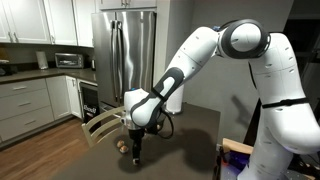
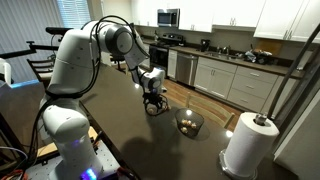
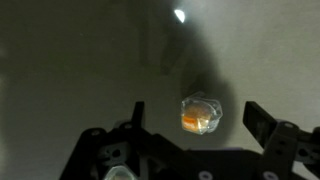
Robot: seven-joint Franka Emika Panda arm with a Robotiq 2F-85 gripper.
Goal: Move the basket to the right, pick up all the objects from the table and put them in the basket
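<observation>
In the wrist view a small pale lumpy object (image 3: 200, 114) with an orange patch lies on the dark table (image 3: 70, 70). It sits between the fingers of my gripper (image 3: 198, 122), which are open and stand apart from it on both sides. In both exterior views the gripper (image 2: 153, 106) (image 1: 136, 152) hangs low over the table (image 2: 120, 135), pointing down. The dark wire-mesh basket (image 2: 189, 123) stands on the table a short way from the gripper, with pale pieces showing inside it.
A white paper-towel roll (image 2: 250, 146) stands near the table's corner beyond the basket. A pale wooden chair (image 1: 103, 125) is at the table's edge close to the gripper. Kitchen cabinets and a steel fridge (image 1: 125, 50) lie behind.
</observation>
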